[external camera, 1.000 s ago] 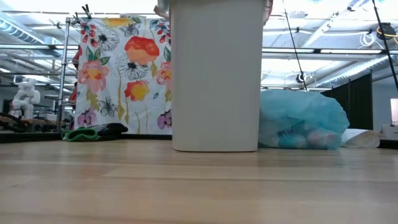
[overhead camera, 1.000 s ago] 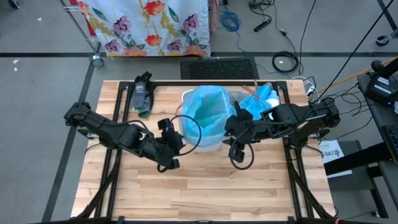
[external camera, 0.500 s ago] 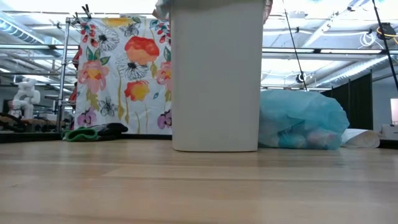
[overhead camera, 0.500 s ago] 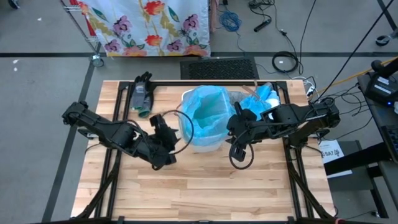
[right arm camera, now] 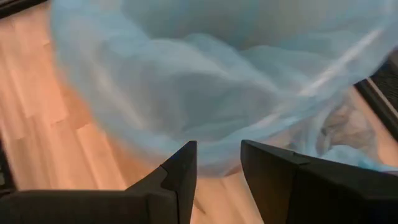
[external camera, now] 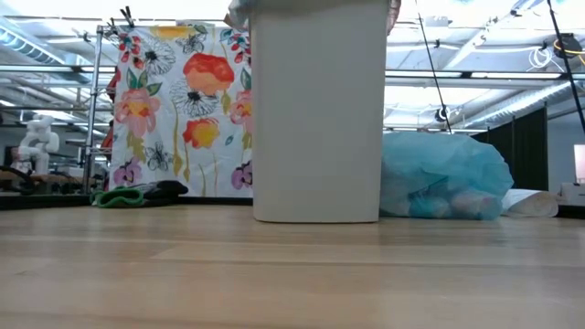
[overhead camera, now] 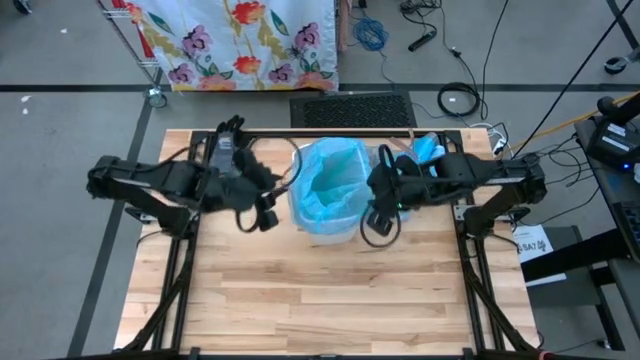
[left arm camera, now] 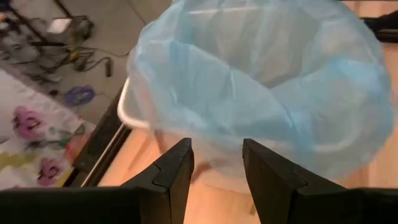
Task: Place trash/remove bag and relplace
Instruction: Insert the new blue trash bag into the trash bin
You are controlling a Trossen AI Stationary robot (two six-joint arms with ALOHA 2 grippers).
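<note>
A white bin (overhead camera: 330,225) stands upright mid-table, lined with a light-blue bag (overhead camera: 330,180) whose rim is folded over the bin's top edge (left arm camera: 249,74). My left gripper (overhead camera: 274,200) hovers beside the bin's left side. It is open (left arm camera: 217,146), with nothing between its fingers. My right gripper (overhead camera: 373,195) hovers at the bin's right side, also open (right arm camera: 219,149) and close to the bag's outer fold (right arm camera: 205,93). A second, filled blue bag (external camera: 443,178) lies on the table right of the bin, and pale lumps of trash (right arm camera: 354,130) show through it.
Dark and green gloves (overhead camera: 228,150) lie at the far left of the table. A floral cloth (external camera: 178,110) hangs on a rack beyond the far edge. Bare wood (overhead camera: 320,300) spans the near half of the table.
My left gripper has swung up and toward the far-left, from the bin's near-left corner to its left side. My right gripper has shifted a little toward the far edge and tipped further down. The bin and both bags stay where they were.
</note>
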